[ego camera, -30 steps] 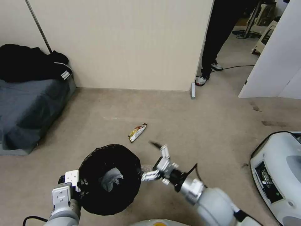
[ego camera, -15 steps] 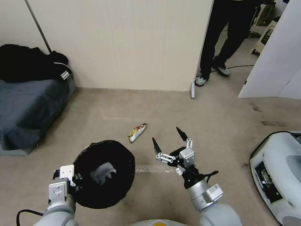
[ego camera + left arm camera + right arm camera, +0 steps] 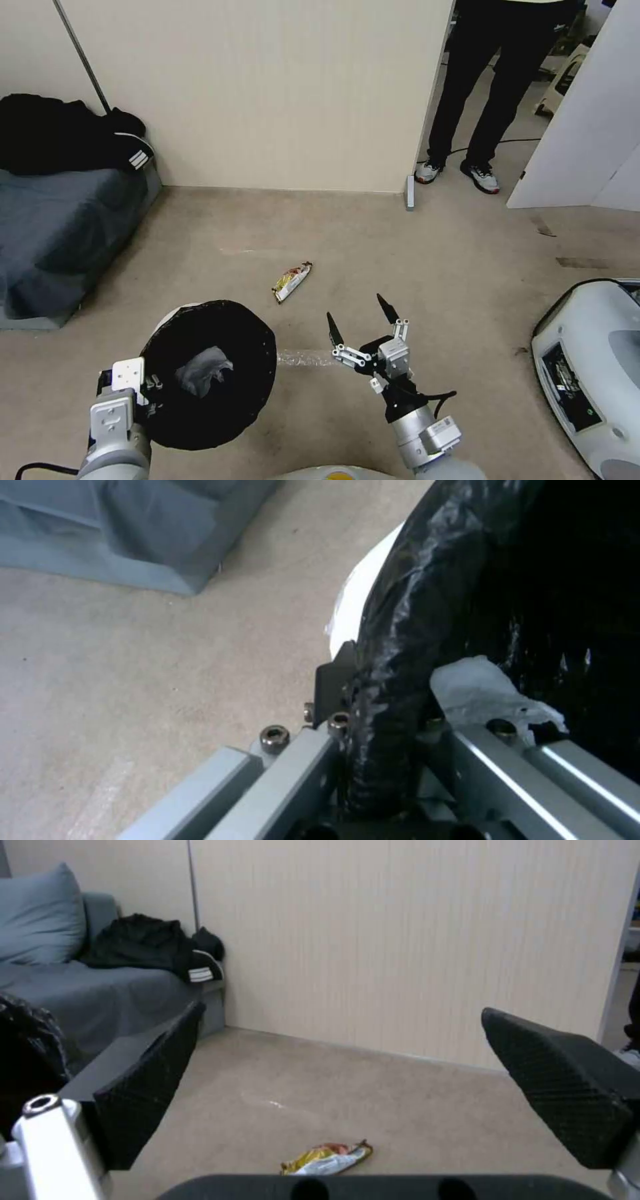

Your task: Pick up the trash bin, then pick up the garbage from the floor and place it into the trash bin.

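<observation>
Room furnishings
Grey sofa (image 3: 60,233) with black jacket (image 3: 67,133) well left of the right gripper (image 3: 357,312); white machine (image 3: 593,373) to its right.

Beige carpet floor (image 3: 400,253) meets a pale panelled wall (image 3: 267,87) (grey sofa (image 3: 60,233) at left).

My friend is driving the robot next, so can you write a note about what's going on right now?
Left gripper: shut on the trash bin rim, bin held up off the floor.
Right gripper: open, holding nothing, above the floor beside the bin.
Done: bin picked up; a white tissue wad lies inside.
Left: the snack wrapper on the floor ahead of the right gripper.
</observation>
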